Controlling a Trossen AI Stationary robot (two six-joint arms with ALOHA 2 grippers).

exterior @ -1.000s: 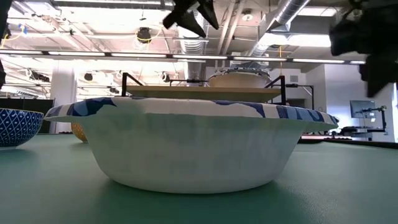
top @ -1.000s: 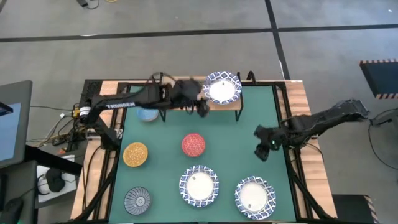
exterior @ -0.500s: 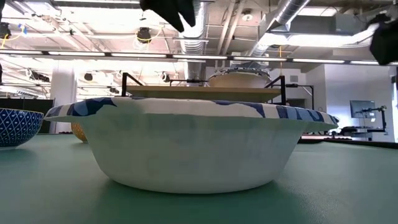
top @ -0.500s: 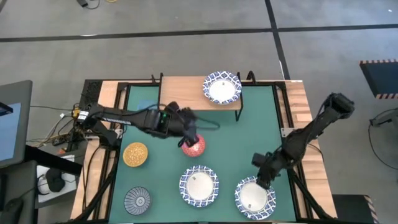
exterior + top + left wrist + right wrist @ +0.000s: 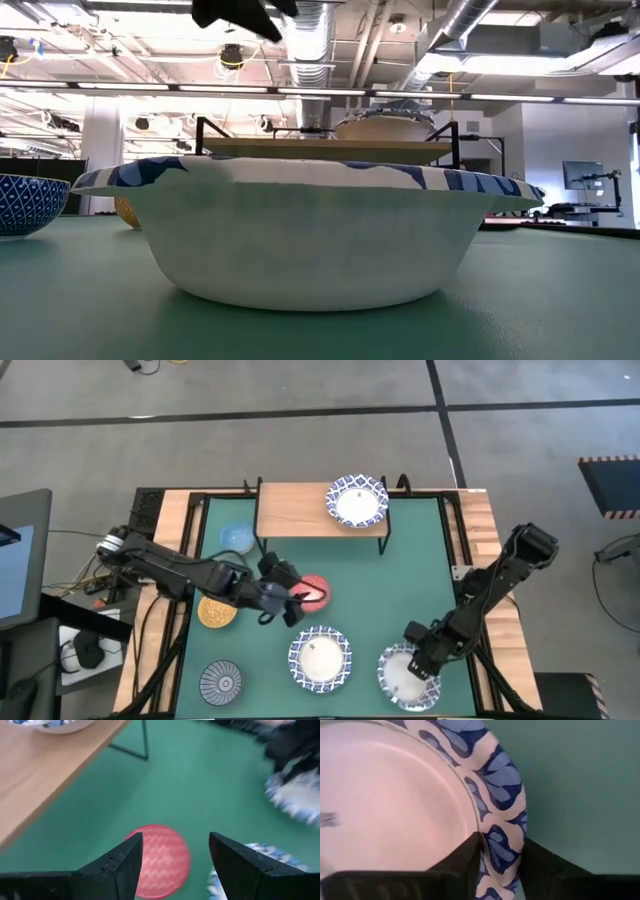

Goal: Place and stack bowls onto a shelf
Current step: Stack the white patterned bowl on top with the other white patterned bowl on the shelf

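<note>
Jaws of our right gripper [image 5: 497,857] clamp the blue-patterned bowl [image 5: 408,676] rim, lower right; our left gripper [image 5: 172,865] hangs spread above the red bowl [image 5: 313,591], frame centre; no writing readable

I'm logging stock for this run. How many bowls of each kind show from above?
Large white blue-rimmed bowls: 3
Small red bowl: 1
Small light blue bowl: 1
Small yellow bowl: 1
Small grey striped bowl: 1
Total: 7
</note>
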